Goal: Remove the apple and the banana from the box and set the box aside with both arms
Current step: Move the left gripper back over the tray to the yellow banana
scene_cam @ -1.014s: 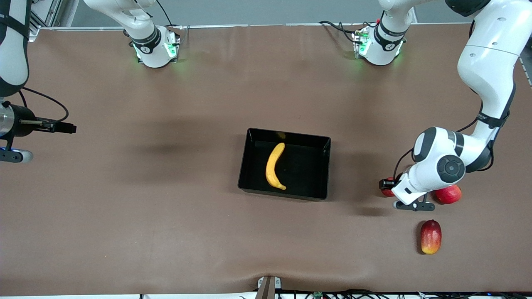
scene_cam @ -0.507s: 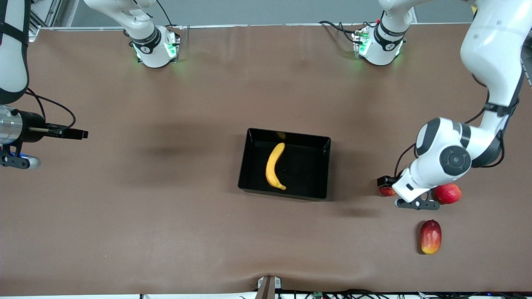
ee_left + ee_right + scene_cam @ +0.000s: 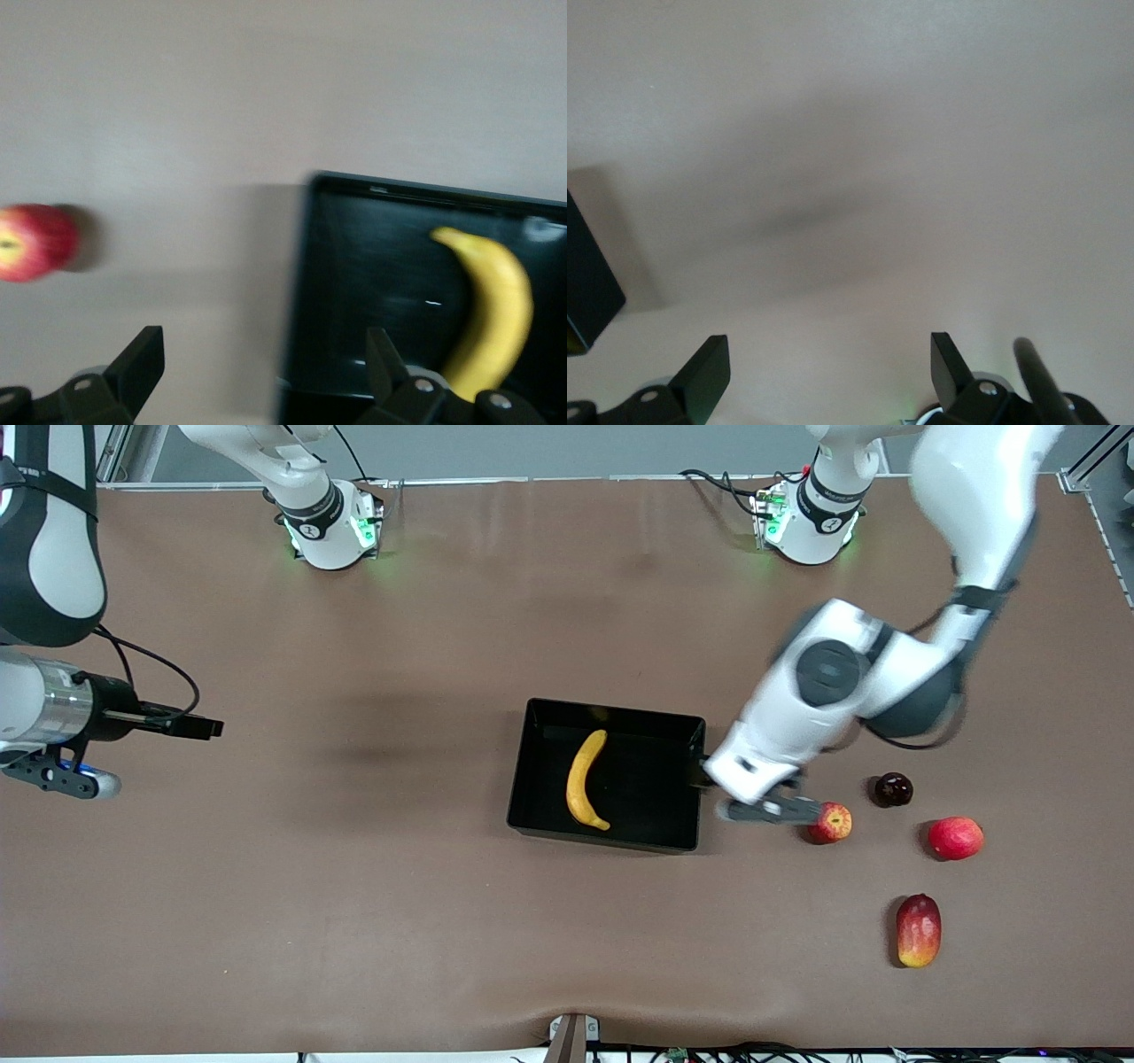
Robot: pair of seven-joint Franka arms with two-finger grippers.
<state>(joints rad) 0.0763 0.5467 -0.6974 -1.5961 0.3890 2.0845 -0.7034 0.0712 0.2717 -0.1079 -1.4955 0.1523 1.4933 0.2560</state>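
The black box stands mid-table with the yellow banana lying in it. The red-yellow apple rests on the table beside the box, toward the left arm's end. My left gripper is open and empty over the box's wall at that end. In the left wrist view my gripper straddles the box's edge, with the banana inside and the apple apart on the table. My right gripper is open and empty above bare table toward the right arm's end.
A dark plum, a plain red round fruit and an oblong mango lie toward the left arm's end, past the apple. A corner of the box shows in the right wrist view.
My left arm has swung from over the apple to the box's edge, uncovering the plum; the apple stayed on the table. My right gripper has crept toward the box.
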